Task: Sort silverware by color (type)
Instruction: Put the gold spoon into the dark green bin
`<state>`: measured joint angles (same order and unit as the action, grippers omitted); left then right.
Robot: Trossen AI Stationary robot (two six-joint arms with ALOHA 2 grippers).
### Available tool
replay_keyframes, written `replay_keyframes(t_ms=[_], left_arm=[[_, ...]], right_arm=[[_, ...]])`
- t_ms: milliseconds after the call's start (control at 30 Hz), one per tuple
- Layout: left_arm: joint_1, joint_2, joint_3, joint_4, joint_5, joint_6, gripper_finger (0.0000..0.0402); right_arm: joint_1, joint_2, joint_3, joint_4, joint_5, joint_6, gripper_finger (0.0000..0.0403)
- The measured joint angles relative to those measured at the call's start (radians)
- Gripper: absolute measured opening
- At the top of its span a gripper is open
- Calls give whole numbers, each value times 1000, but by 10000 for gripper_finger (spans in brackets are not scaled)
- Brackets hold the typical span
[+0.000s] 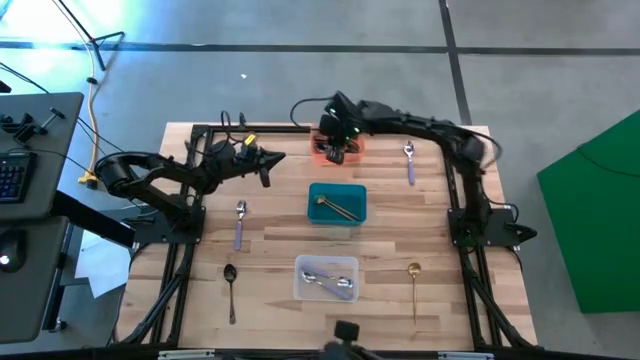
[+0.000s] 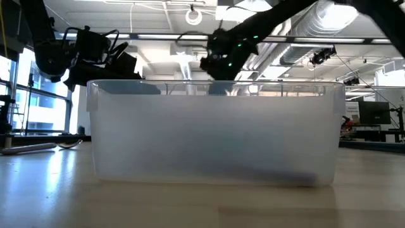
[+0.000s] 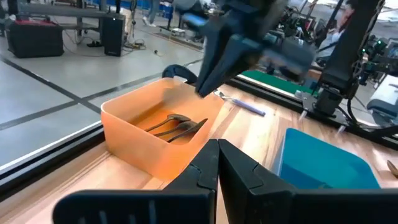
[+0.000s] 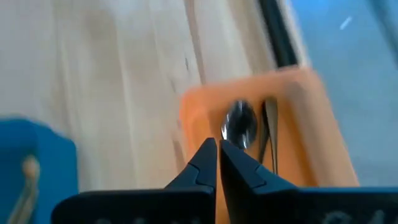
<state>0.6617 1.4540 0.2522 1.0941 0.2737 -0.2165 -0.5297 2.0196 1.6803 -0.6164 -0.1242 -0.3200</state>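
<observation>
The orange bin [image 1: 352, 147] stands at the far middle of the table, with dark spoons [image 3: 176, 126] lying on its floor. My right gripper [image 4: 217, 147] hovers above this bin, pointing down, fingers shut and empty; the dark spoons [image 4: 241, 126] lie beyond its tips. My left gripper [image 1: 272, 160] waits to the left of the orange bin, held above the table, shut and empty [image 3: 217, 148]. Loose on the wood lie a silver piece [image 1: 240, 222], a black spoon [image 1: 230, 290], a gold spoon [image 1: 414, 284] and a silver spoon [image 1: 409, 160].
The teal bin [image 1: 337, 203] in the middle holds gold pieces. The clear bin [image 1: 327, 278] near the front edge holds silver pieces and fills the low view [image 2: 215, 133]. A black frame [image 1: 200, 130] borders the table. Bare wood lies between the bins and the loose pieces.
</observation>
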Motion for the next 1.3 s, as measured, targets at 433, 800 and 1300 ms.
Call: replay_keyframes(t_ms=[433,800,1300], left_arm=[[0,0,364,-857,-381,38,9],[96,0,582,-1518,-435,-40,105],[277,150,583,-1455,-384,-88,163]], right_arm=[[33,-663,-835,577,216,275,0],[33,-1049,-1114,649,282,279,0],[32,-1118,-1246,734,280,270,0]])
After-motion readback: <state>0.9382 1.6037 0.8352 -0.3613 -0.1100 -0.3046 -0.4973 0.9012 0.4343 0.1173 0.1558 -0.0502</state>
